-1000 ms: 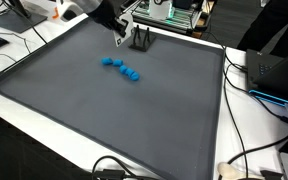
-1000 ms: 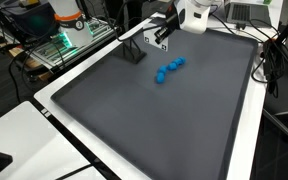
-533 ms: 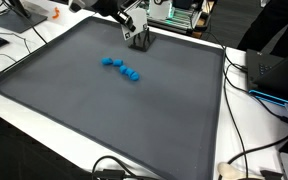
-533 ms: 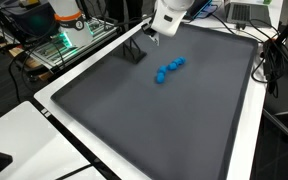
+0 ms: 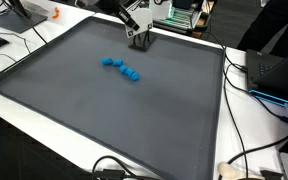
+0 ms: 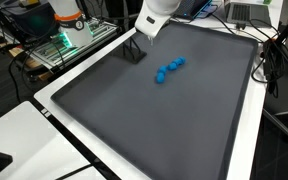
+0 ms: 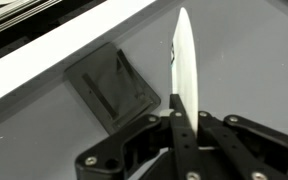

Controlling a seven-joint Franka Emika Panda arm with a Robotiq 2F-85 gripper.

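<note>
Hovering tool (image 7: pixel 181 110) pinching thin white flat strip (image 7: pixel 184 55) | small black slotted stand (image 7: pixel 112 88) sits just left of strip in wrist view | hugging surface (image 7: pixel 259 60) edge

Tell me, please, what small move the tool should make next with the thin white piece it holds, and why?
Probably ease the tool sideways until the thin white piece stands over the black stand. In the wrist view the tool is shut on the piece, seen edge-on, and it lies beside the stand rather than above it; the stand rests on the mat near its edge.
</note>
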